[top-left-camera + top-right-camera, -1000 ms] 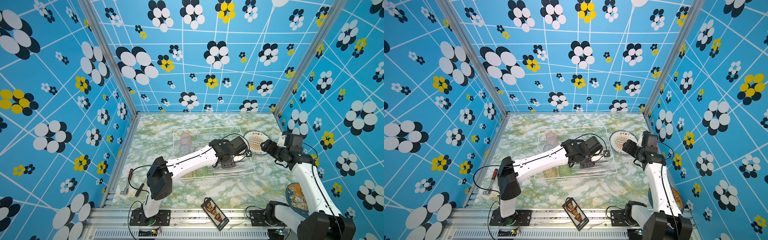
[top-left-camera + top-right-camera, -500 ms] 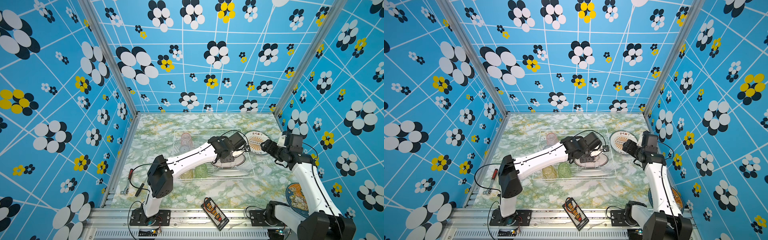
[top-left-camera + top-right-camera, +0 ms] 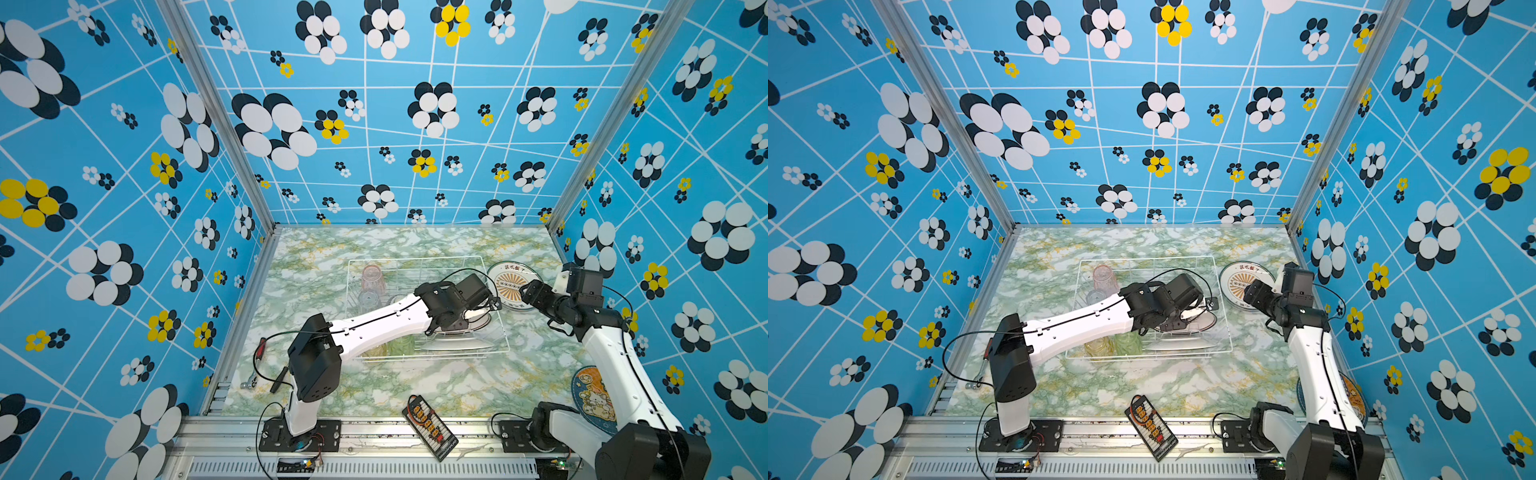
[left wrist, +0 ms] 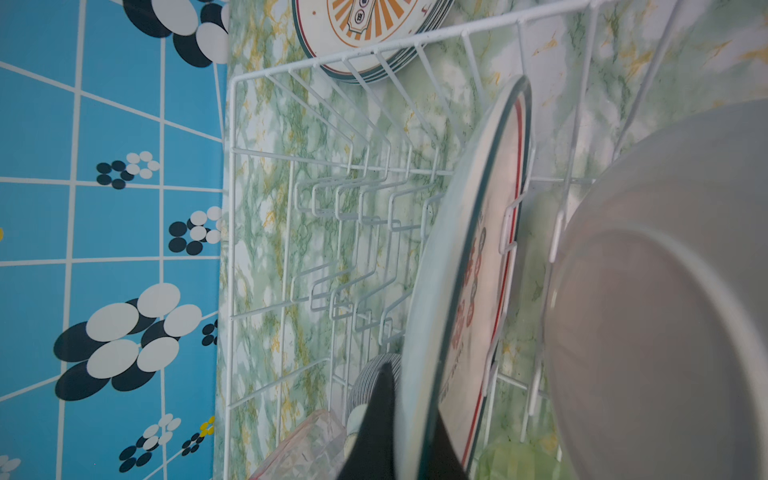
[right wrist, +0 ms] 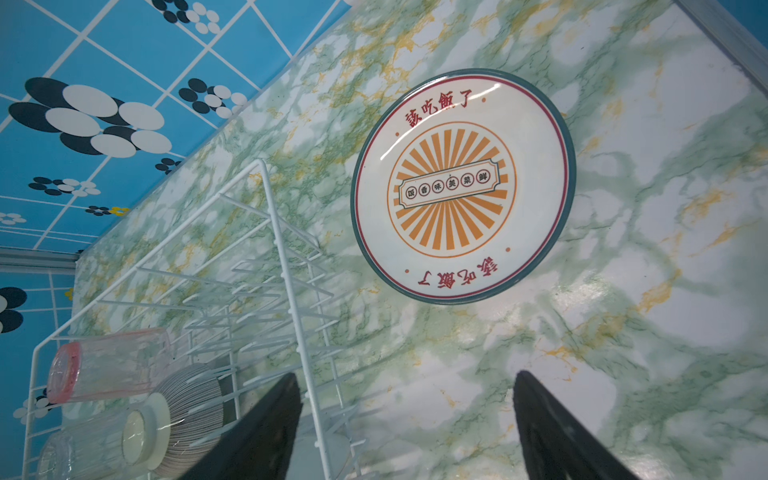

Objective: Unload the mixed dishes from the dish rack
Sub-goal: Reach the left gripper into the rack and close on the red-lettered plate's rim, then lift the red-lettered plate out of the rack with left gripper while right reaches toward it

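Left pincer (image 4: pixel 410 399) pinches the rim of an upright white green-rimmed plate (image 4: pixel 469 257) slotted in the white wire dish rack (image 4: pixel 324 232), suiting vertical extraction. Right pincer (image 5: pixel 407 376), spread, hovers beside stacked matching plates (image 5: pixel 461 187) on the green marbled tabletop (image 5: pixel 665 291).

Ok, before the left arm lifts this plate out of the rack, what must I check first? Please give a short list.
1. The left gripper is shut on the held plate, at its rim: ok.
2. Held plate free of the rack prongs: not ok, prongs flank it.
3. Gap to the second plate: ok.
4. The right gripper is open and outside the rack: ok.
5. Top of the plate stack beside the rack bare: ok.
6. Way to that stack clear of the right gripper: cannot tell.
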Tool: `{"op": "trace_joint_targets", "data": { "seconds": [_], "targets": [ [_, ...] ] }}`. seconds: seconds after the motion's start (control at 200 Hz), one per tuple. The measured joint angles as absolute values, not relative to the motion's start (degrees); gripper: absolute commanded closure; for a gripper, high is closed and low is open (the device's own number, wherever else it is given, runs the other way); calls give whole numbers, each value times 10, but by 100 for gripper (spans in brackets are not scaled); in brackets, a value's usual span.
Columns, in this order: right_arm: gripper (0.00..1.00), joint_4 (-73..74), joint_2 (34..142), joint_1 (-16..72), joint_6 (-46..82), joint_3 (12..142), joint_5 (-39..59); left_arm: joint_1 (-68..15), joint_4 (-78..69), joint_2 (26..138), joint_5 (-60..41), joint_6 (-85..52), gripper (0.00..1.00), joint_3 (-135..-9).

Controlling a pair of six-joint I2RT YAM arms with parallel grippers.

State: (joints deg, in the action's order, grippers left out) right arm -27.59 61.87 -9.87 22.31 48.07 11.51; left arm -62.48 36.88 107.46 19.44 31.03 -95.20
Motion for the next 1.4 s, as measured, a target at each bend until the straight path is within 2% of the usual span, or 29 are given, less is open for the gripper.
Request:
{"op": "trace_joint_targets", "data": {
  "seconds": [0.37, 0.775, 0.895, 1.04, 1.23, 1.4],
  "targets": [
    [18, -264, 615, -99, 232, 475, 121, -635, 338, 1044, 210, 311, 100, -916],
    [19, -249, 591, -98, 234, 469, 151, -633, 311, 923, 205, 281, 100, -908],
    [20, -228, 565, -98, 236, 455, 183, -597, 321, 909, 161, 235, 100, -910],
    [24, -197, 519, -98, 243, 435, 230, -515, 328, 878, 83, 166, 100, -910],
    [32, -124, 469, -96, 273, 404, 328, -390, 323, 836, -53, 59, 100, -910],
    [36, -29, 461, -61, 321, 381, 423, -330, 295, 836, -193, -30, 99, -896]
  ]
}}
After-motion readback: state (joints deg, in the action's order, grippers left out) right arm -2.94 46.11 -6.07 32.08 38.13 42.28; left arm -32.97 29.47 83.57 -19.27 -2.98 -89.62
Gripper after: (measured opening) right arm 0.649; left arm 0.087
